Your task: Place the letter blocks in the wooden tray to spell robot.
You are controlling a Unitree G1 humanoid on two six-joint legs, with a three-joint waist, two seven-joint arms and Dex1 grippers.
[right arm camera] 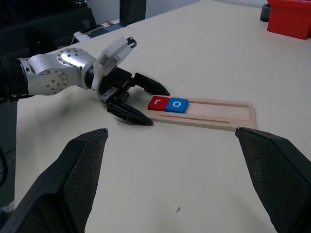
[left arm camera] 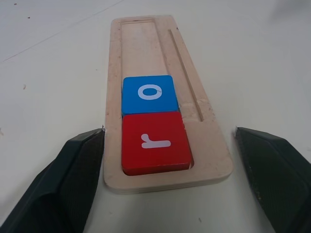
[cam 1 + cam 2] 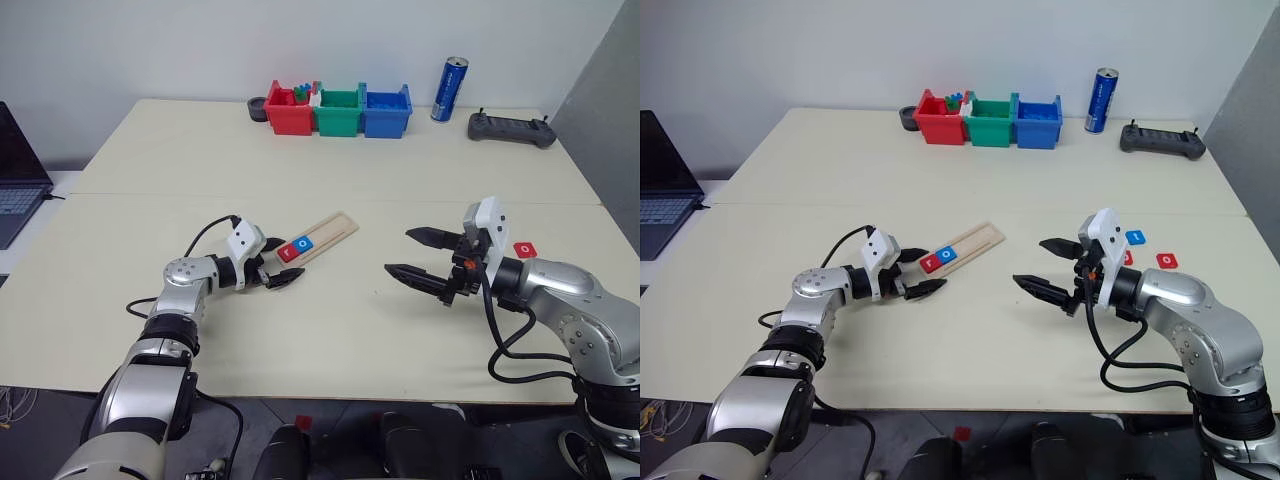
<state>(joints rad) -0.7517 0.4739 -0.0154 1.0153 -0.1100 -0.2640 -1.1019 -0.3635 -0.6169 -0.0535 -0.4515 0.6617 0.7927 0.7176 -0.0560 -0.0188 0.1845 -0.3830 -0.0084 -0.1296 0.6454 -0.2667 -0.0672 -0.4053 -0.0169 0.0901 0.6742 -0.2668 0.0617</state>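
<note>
Letter blocks were partly sorted: a red square tile with a white r (image 2: 154, 141) and a blue square tile with a white o (image 2: 148, 93) sat touching at the near end of the long light-wood tray (image 2: 146, 43), which lay angled on the cream tabletop (image 3: 330, 330). The left gripper (image 3: 277, 263) had its black fingers straddling that end of the tray, one each side, looking partly closed in but apart and holding nothing. The right gripper (image 3: 420, 255) hovered with its fingers spread wide, empty. More tiles, a blue one (image 3: 1137, 237) and a red one (image 3: 1166, 260), lay behind the right arm. My worry: if those left fingers squeezed or nudged sideways, they'd shove the tray and skew it, maybe jostling the r and o out of line.
</note>
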